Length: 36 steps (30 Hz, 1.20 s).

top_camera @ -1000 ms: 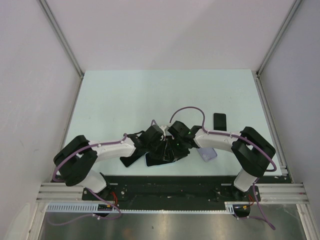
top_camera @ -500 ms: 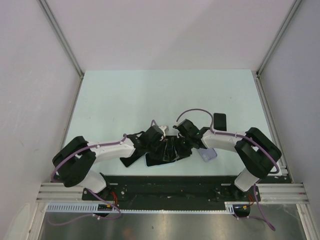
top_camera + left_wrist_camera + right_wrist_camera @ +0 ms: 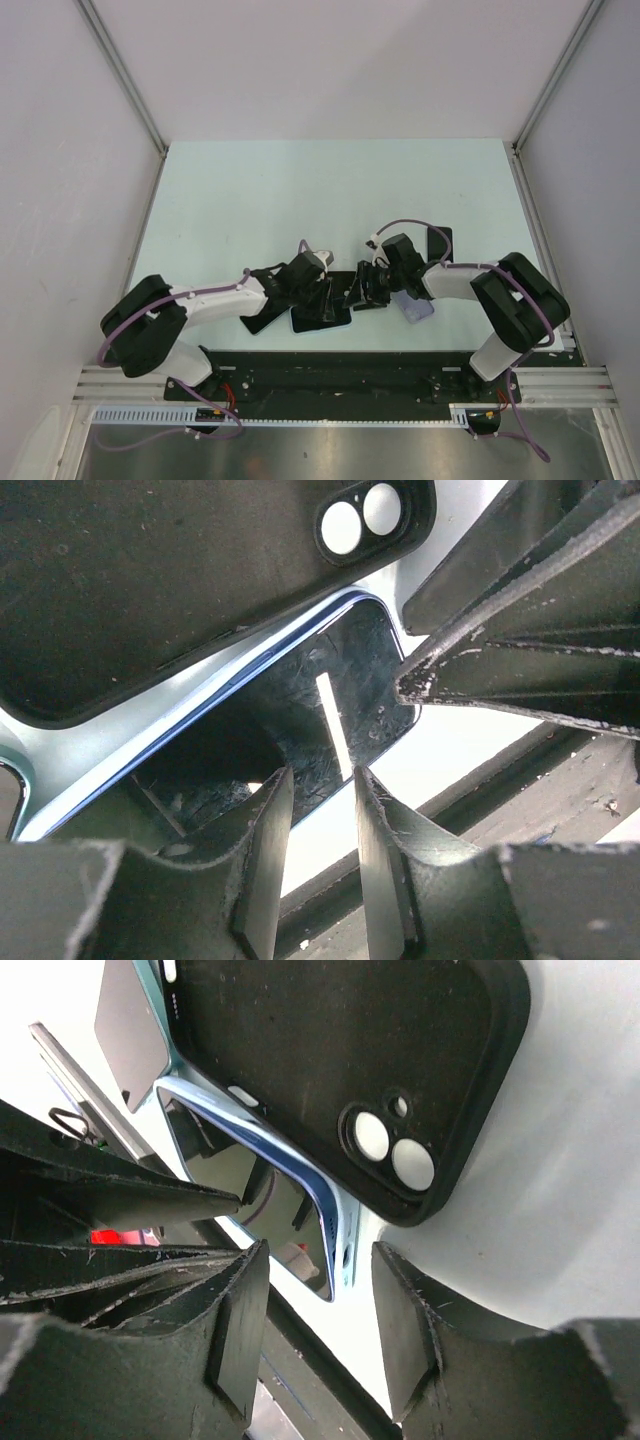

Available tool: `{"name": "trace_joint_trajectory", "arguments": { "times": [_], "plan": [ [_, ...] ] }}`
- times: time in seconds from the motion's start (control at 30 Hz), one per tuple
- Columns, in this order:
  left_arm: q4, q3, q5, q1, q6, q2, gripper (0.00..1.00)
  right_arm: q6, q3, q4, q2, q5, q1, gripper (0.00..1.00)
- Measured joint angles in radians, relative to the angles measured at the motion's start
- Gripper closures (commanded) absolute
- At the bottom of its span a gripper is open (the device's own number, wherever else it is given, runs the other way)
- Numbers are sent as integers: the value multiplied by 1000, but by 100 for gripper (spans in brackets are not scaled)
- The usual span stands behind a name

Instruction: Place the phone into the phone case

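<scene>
Both sat open and empty: left gripper (image 3: 315, 855) fingers barely apart, right gripper (image 3: 315, 1330) about half open. We saw the phone (image 3: 300, 710) flat just ahead of both sets of fingertips, long axis running gripper to gripper. The phone case (image 3: 320, 1050) overlapped its far edge, camera-cutout end toward the right gripper, which had backed off since 1 s ago. Case matte black, rounded corners; phone glossy, blue-rimmed.
</scene>
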Motion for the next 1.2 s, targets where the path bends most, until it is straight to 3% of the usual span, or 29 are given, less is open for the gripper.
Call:
{"name": "trace_joint_trajectory", "arguments": {
  "times": [0.4,0.7,1.07,1.2],
  "plan": [
    [-6,4,5,16,14,6,63,18,6,59,39,26,1,61],
    [30,55,51,34,18,101,67,-26,95,-58,73,107,40,74],
    [110,52,103,34,16,152,71,-53,178,-196,106,193,89,82],
    [143,52,129,34,6,179,77,-57,193,-217,108,233,108,83]
  ]
}}
